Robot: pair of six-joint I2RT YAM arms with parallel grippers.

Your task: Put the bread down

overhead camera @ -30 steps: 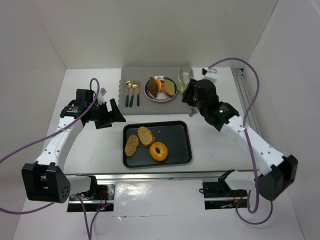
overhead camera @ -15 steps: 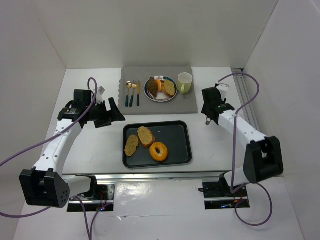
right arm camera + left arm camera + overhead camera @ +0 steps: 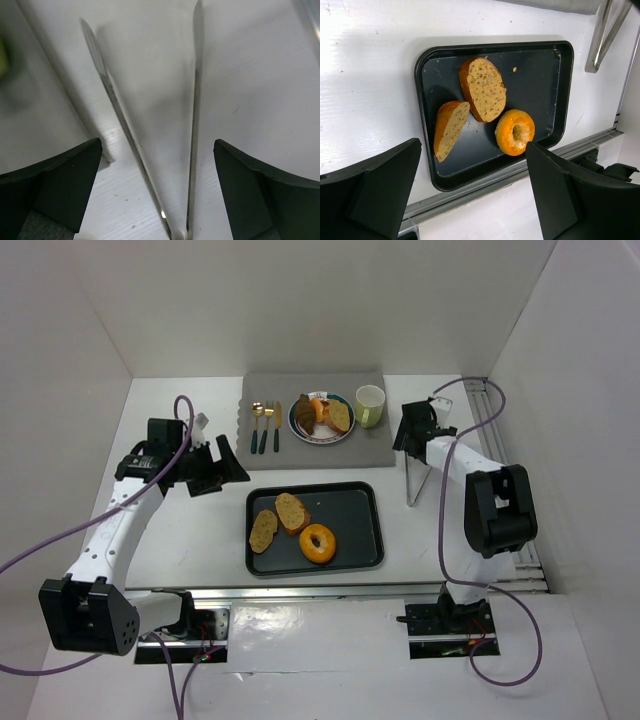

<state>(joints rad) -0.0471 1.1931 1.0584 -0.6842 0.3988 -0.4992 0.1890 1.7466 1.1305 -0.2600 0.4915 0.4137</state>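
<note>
**Bread placing nearly done, both hands empty**

Top view: the black rectangular metal tray (image 3: 350, 508) sat mid-bench. It held two tan oval bread slices, one (image 3: 264, 530) at the tray's 9 o'clock side and the other (image 3: 292, 512) touching it, plus an orange ring-shaped bagel (image 3: 505, 136) near the tray's 6 o'clock edge.

At 12 o'clock from the tray, on a grey rectangular mat (image 3: 270, 385), the blue-rimmed round plate (image 3: 295, 426) already carried bread, including a tan slice (image 3: 340, 417). A pale green cup (image 3: 370, 406) stood at the plate's 3 o'clock. Gold-and-teal cutlery (image 3: 257, 430) lay at its 9 o'clock.

The left hand (image 3: 472, 165) hung above the bench at 9 o'clock of the tray, jaws wide apart, nothing in them.

The right hand (image 3: 156, 150) was at 3 o'clock of the plate, over the silver metal tongs (image 3: 196, 100). The tongs lay flat on the bench, both arms between the spread jaws. No contact was visible, so they were not gripped.

Judgement: some bread is plated, but the two slices and possibly the bagel remain on the tray. What is left is to draw the right hand back from the tongs.
</note>
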